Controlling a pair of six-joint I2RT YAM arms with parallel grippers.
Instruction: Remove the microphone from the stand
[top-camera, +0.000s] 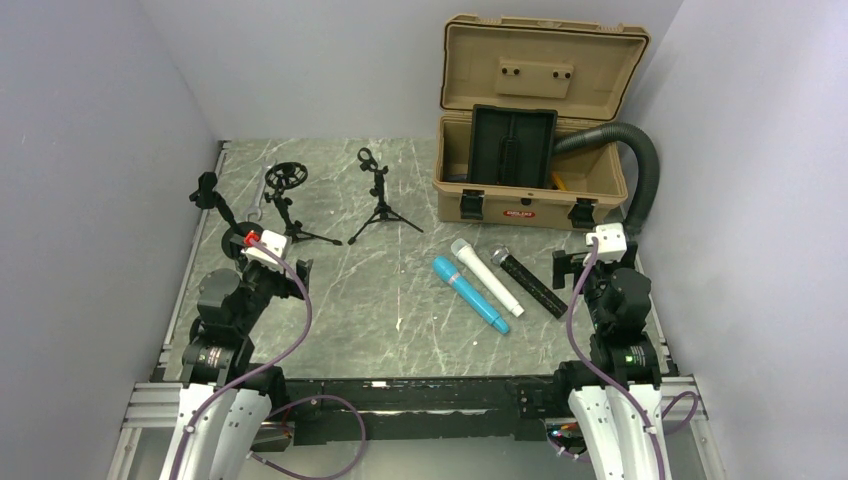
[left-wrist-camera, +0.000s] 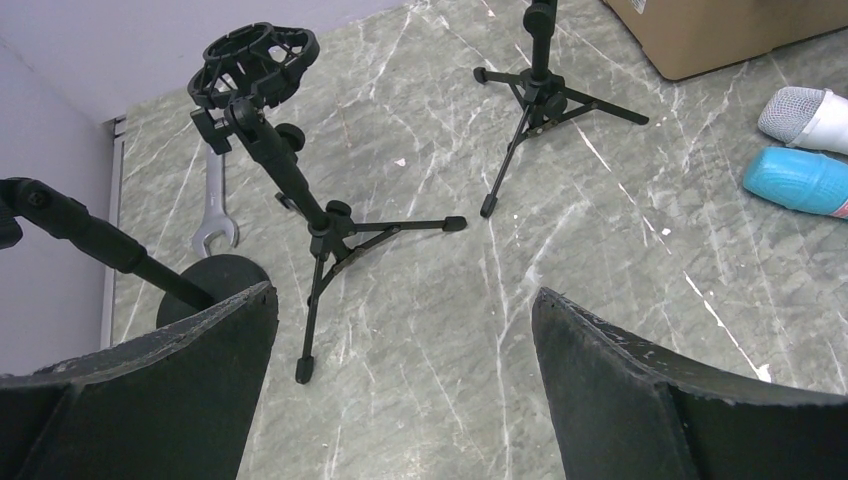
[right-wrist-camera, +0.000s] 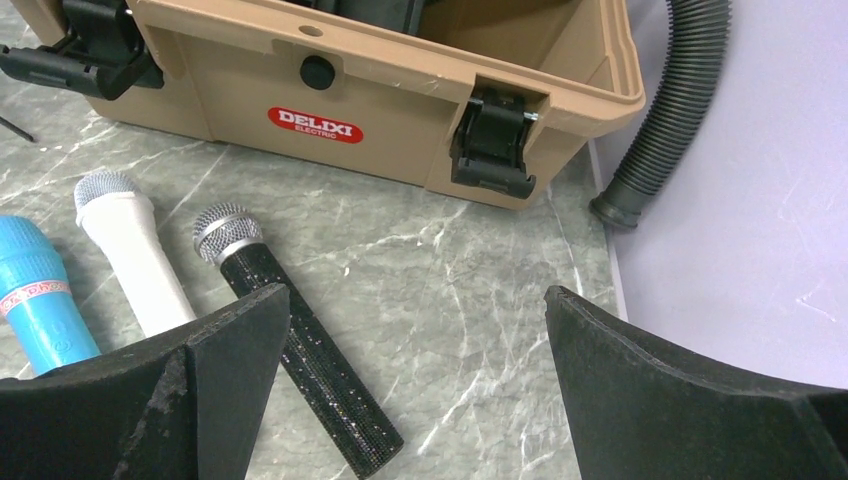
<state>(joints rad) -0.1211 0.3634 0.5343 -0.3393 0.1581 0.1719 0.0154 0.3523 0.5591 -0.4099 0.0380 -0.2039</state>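
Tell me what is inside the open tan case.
A black tray stands in the case, with something yellow beside it. The tray and front wall hide the floor.

Lab booth: blank grey walls (top-camera: 100, 150), alu frame (top-camera: 152, 403) table.

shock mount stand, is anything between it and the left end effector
Nothing visible: bare table lies between the left end effector and the shock mount stand. The round-base stand sits off to the left. The mount holds no microphone.

Open tabletop (top-camera: 400, 300) separates the tripod stands (top-camera: 380, 200) from the microphones (top-camera: 487, 278).
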